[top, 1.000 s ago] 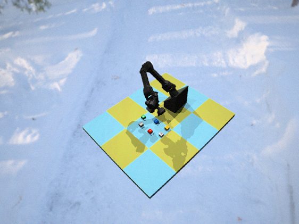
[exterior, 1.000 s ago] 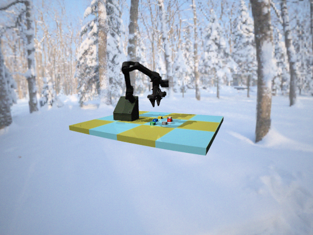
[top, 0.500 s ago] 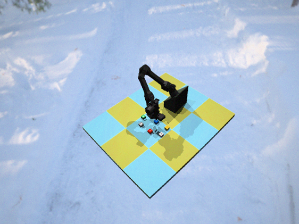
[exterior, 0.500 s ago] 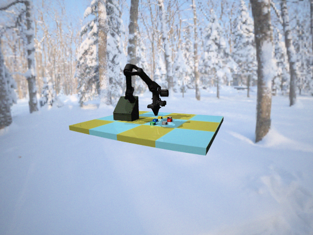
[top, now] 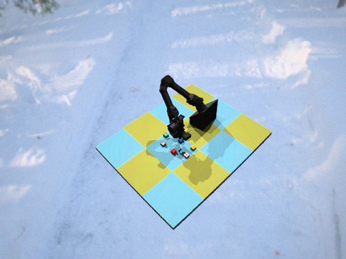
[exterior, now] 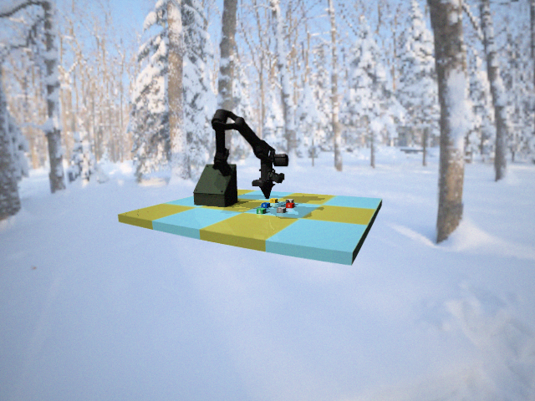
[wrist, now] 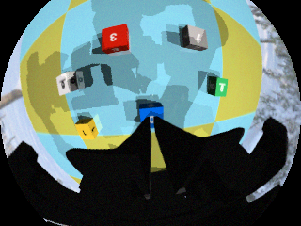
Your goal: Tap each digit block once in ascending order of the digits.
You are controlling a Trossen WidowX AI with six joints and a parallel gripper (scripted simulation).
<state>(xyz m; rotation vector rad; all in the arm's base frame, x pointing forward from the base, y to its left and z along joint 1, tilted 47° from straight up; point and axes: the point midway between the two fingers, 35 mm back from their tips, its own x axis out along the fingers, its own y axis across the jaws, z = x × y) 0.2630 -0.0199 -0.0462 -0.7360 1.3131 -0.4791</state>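
Where digits show, red block (wrist: 116, 37) reads 3; hand (wrist: 150, 127) closed.

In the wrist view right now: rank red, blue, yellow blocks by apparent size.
1. Red block, clearly largest.
2. Blue block and yellow block look alike; the shut hand covers the blue one's lower edge, and the fisheye lens distorts sizes, so no ranking.

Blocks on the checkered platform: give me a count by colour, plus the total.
Red block: 1
Blue block: 1
Green block: 1
Yellow block: 1
White block: 1
Gray block: 1
Total: 6
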